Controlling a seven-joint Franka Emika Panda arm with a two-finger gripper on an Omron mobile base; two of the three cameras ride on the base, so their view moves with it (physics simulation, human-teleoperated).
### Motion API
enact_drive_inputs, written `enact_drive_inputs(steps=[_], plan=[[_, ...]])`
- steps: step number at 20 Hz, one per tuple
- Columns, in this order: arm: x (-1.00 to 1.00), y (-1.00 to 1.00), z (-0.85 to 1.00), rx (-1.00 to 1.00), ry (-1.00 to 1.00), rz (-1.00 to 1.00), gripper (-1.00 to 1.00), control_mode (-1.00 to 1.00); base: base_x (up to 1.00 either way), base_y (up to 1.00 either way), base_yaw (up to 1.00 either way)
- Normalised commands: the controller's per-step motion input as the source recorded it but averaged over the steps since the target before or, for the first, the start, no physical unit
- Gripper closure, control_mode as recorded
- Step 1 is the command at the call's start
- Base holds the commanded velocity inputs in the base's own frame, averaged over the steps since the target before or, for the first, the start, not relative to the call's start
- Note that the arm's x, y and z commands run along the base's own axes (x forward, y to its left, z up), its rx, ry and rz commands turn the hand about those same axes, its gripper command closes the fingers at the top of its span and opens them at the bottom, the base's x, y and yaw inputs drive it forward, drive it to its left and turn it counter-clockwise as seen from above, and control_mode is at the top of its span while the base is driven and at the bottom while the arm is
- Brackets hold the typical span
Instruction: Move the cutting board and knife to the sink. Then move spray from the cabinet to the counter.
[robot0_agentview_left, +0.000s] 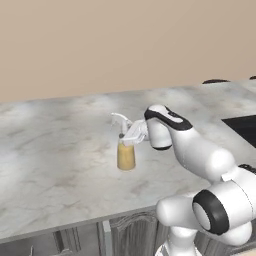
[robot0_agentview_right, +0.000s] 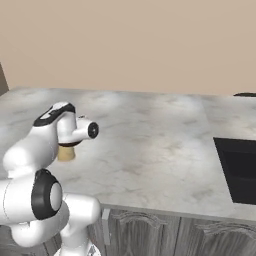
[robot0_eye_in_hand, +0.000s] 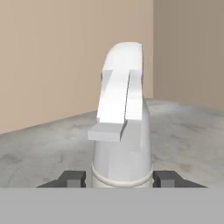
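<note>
Gripper (robot0_agentview_left: 134, 134) clamped on spray (robot0_agentview_left: 125, 150) just under its trigger head, bottle upright, base seemingly on counter (robot0_agentview_left: 55, 165) mid-slab, sink (robot0_agentview_right: 239, 167) well right; risk: letting go off-square or retreating sideways could topple the top-heavy bottle.

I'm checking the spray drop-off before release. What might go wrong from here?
1. The hand grips the spray high at its neck; opening unevenly may tip the tall bottle over on the counter.
2. Retreating, the fingers may snag the trigger nozzle.
</note>
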Motion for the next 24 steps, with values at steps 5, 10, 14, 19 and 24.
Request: enact_drive_inputs(steps=[5, 10, 14, 19, 24], plan=[[0.04, 0.00, -0.28, 0.00, 0.00, 0.09, 1.00, -1.00, 0.00, 0.00, 0.00], [0.01, 0.00, -0.32, 0.01, 0.00, 0.10, 1.00, -1.00, 0.00, 0.00, 0.00], [0.00, 0.00, -0.30, 0.04, 0.00, 0.08, 1.00, -1.00, 0.00, 0.00, 0.00], [0.01, 0.00, -0.32, 0.05, 0.00, 0.08, 1.00, -1.00, 0.00, 0.00, 0.00], [0.00, 0.00, -0.33, 0.05, 0.00, 0.07, 1.00, -1.00, 0.00, 0.00, 0.00]])
